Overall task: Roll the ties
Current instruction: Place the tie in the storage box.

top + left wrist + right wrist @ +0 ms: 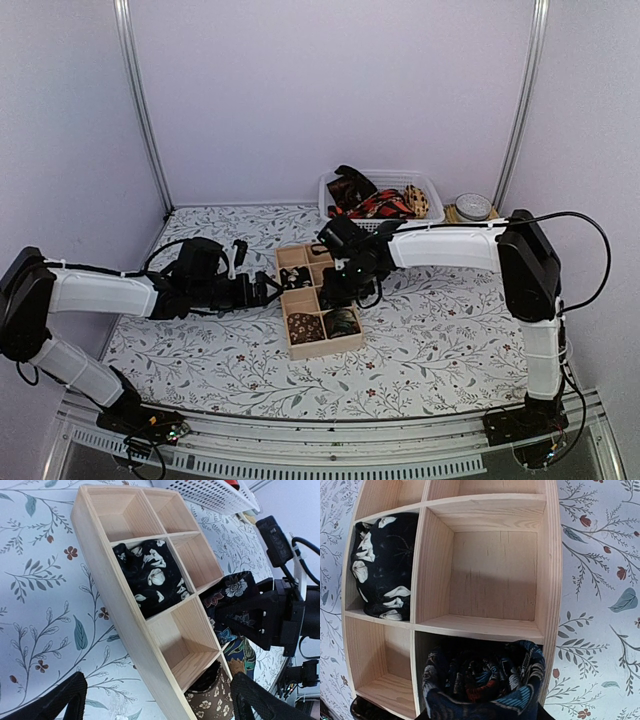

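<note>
While the left pincer [268, 291] hovers with its jaws spread wide and nothing between them, the right pincer [338, 292] is closed partway on a dark blue floral tie roll [485, 680], gripping it from both sides. This held roll sits directly under the right pincer, at the mouth of one compartment of a wooden tray [325, 349]. Whether it touches the compartment floor cannot be told. From the right wrist, the compartment just ahead of the held roll is bare wood. Diagonally ahead and to the left, a black-and-white floral roll [382, 565] fills its own compartment. Directly left of the held roll is another bare compartment. The left pincer is just outside the tray's long side, facing the right pincer across it. Its two black fingers [60, 700] frame one end of the tray. Between those fingers, a brown floral roll [205, 702] fills a corner compartment. A dark green roll [343, 322] lies in the compartment next to it, just beside the right pincer. Well beyond the right pincer, a white mesh basket [436, 200] holds loose ties [375, 203]. Everything rests on a leaf-printed table [450, 330].
</note>
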Controlling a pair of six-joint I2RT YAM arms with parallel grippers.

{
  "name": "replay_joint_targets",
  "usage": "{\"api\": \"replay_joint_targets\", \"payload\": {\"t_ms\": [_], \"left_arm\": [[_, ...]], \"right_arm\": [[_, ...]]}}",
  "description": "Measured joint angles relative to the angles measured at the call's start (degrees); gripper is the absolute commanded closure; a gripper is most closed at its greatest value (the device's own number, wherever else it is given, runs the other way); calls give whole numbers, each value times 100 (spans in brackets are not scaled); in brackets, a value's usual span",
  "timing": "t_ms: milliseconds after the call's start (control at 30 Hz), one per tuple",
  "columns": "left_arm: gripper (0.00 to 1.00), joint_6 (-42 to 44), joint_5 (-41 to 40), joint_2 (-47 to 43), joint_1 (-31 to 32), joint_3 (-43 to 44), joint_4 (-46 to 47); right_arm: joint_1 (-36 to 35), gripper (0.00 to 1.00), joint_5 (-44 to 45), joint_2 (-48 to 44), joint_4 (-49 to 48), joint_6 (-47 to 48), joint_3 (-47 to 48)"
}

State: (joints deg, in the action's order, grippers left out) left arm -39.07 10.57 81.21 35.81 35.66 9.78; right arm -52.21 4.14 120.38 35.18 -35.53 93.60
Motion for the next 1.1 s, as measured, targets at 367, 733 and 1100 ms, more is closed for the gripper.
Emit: {"api": "replay_joint_targets", "payload": {"t_ms": [367,733,1100], "left_arm": [[0,2,59,-22,0,-7,7],[0,2,96,-22,0,-7,17],[0,2,96,-22,0,-7,17]], "right_arm": [[-216,66,623,184,501,109,448],[-216,54,645,184,721,262,662],[-216,43,634,184,730,339,662]]}}
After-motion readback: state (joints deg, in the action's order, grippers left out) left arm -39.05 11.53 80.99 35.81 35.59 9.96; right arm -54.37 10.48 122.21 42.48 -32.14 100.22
